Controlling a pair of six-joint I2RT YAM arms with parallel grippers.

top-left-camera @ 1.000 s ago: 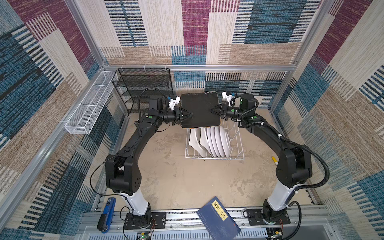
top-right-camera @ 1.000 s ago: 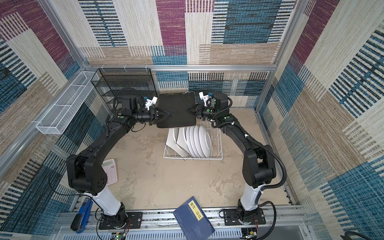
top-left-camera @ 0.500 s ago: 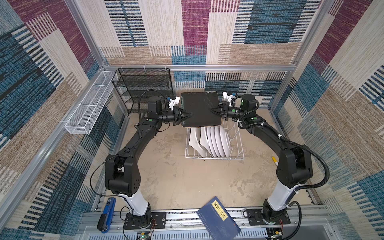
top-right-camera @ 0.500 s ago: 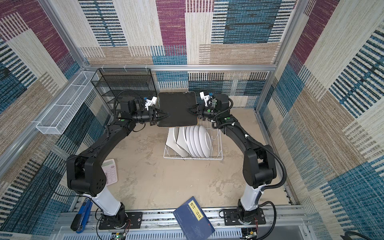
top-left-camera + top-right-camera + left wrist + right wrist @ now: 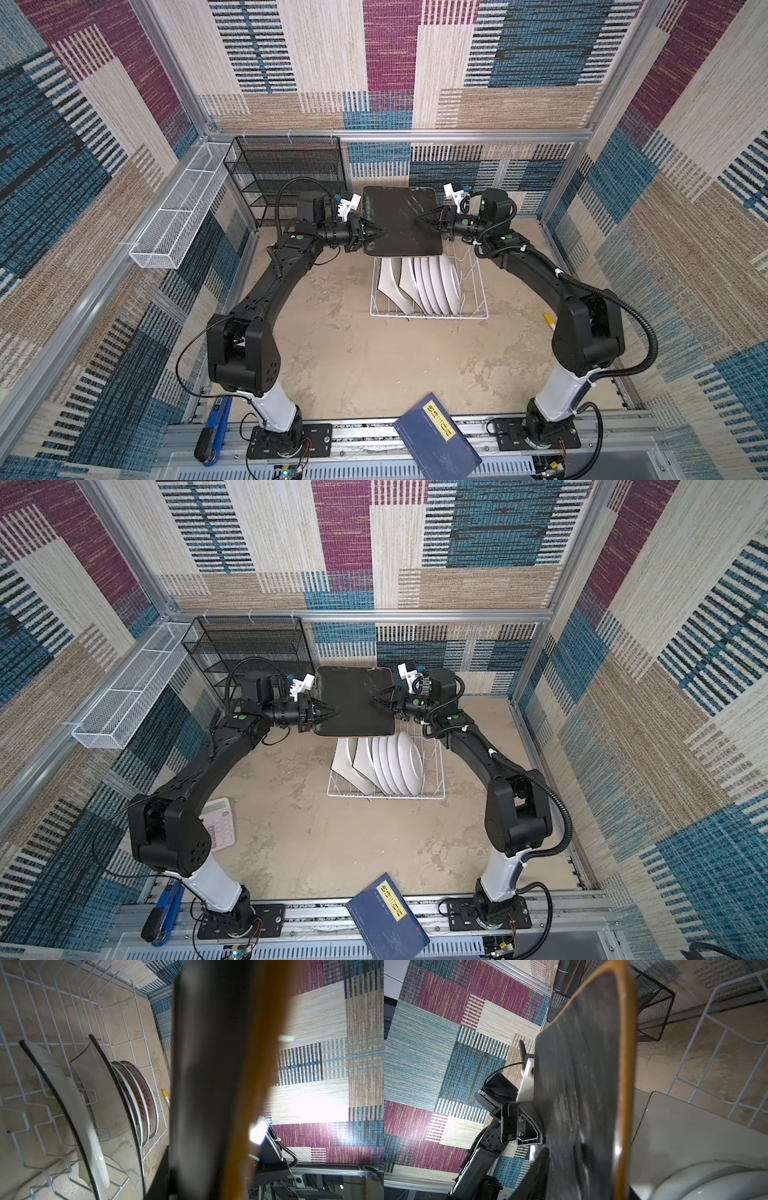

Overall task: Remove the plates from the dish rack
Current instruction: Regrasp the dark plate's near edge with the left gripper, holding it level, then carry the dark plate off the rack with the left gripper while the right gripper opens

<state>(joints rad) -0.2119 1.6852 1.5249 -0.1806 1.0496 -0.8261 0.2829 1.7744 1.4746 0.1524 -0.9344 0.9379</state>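
- In both top views the black-backed square plate point(image 5: 401, 220) hangs in the upper middle of the frame, its dark back toward the camera. It is above the far end of the dish rack point(image 5: 428, 318) and clear of the wires.
- The left gripper point(image 5: 380, 232) pinches the plate's left edge. The right gripper point(image 5: 426, 219) reaches over the right edge; I cannot tell whether its jaws press the plate or stand off it.
- In the rack, at the middle of the frame, 2 leaning square plates point(image 5: 388, 282) sit on the left. A row of round plates point(image 5: 440, 282) stands on edge just beside them on the right.
- In the left wrist view the held plate point(image 5: 207, 1084) is edge-on and blurred, a dark band with an amber rim down the centre of the frame.
- At the left of that frame the rack point(image 5: 124, 1001) holds the 2 square plates point(image 5: 72, 1105). The round plates point(image 5: 143, 1101) show red-orange print.
- In the right wrist view the held plate point(image 5: 581, 1084) fills the centre. One finger point(image 5: 529, 1128) of the left gripper lies against its black back at centre left.
- The black mesh shelf point(image 5: 654, 1012) shows at the upper right, with the rack's wires point(image 5: 716, 1043) just below it.
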